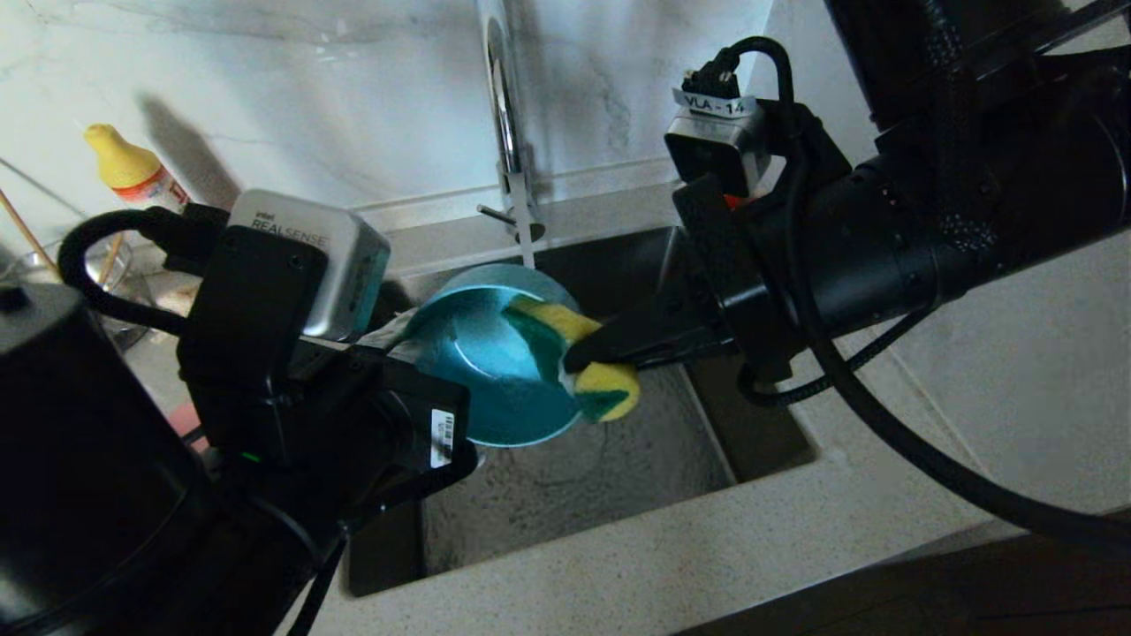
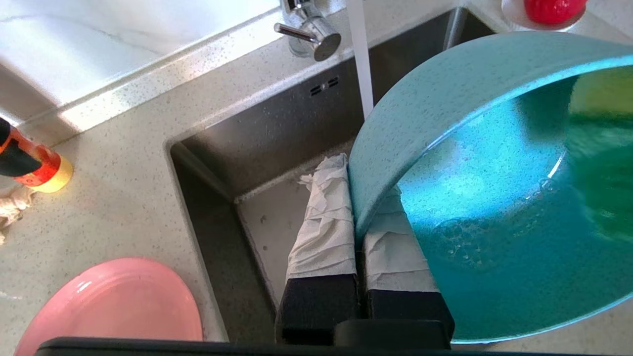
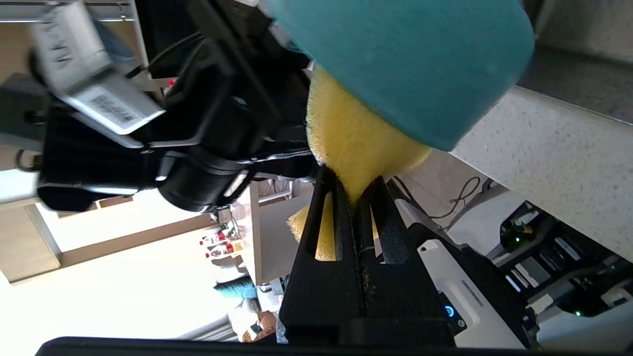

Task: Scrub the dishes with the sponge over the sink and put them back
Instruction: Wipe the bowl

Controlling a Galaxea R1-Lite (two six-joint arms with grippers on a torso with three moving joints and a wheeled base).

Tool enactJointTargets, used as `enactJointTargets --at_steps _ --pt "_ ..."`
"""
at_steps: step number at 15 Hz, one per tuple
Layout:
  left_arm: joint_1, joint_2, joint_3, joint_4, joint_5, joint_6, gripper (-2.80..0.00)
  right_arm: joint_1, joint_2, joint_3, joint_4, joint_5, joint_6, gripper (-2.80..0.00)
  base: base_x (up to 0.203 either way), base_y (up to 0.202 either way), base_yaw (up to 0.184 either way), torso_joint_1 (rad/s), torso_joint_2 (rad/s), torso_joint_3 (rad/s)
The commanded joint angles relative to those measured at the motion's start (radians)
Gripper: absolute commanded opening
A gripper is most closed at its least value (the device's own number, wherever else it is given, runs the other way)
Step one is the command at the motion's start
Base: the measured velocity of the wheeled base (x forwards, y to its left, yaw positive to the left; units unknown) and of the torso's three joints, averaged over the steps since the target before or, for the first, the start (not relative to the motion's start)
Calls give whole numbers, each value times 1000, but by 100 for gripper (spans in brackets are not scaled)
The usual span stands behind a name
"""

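Observation:
My left gripper (image 2: 357,198), its fingers wrapped in white, is shut on the rim of the teal-blue bowl (image 1: 477,353). It holds the bowl (image 2: 494,198) tilted over the steel sink (image 1: 574,495), with a little foamy water inside. My right gripper (image 1: 588,353) is shut on the yellow and green sponge (image 1: 610,389), which is pressed against the bowl's inside near the rim. In the right wrist view the sponge (image 3: 356,143) bulges out of that gripper (image 3: 352,185) under the bowl (image 3: 405,64). The pink plate (image 2: 113,301) lies on the counter beside the sink (image 2: 277,123).
Water (image 2: 360,64) runs from the chrome tap (image 1: 504,106) just behind the bowl. A yellow-capped bottle (image 1: 132,172) stands on the counter at the far left. A white saucer with red fruit (image 2: 549,10) sits past the sink. The speckled counter (image 1: 707,548) borders the basin.

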Motion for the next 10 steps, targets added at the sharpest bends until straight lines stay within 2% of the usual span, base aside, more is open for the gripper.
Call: enactJointTargets --at_steps 1,7,10 --pt "0 4 2 -4 5 0 -280 15 -21 0 6 6 6 -280 0 0 0 0 0 0" --pt "16 14 -6 -3 5 -14 -280 99 -73 66 62 1 5 -280 0 0 0 0 0 0" --pt "30 17 0 -3 5 -15 -280 116 -136 72 76 0 7 -280 0 0 0 0 0 0"
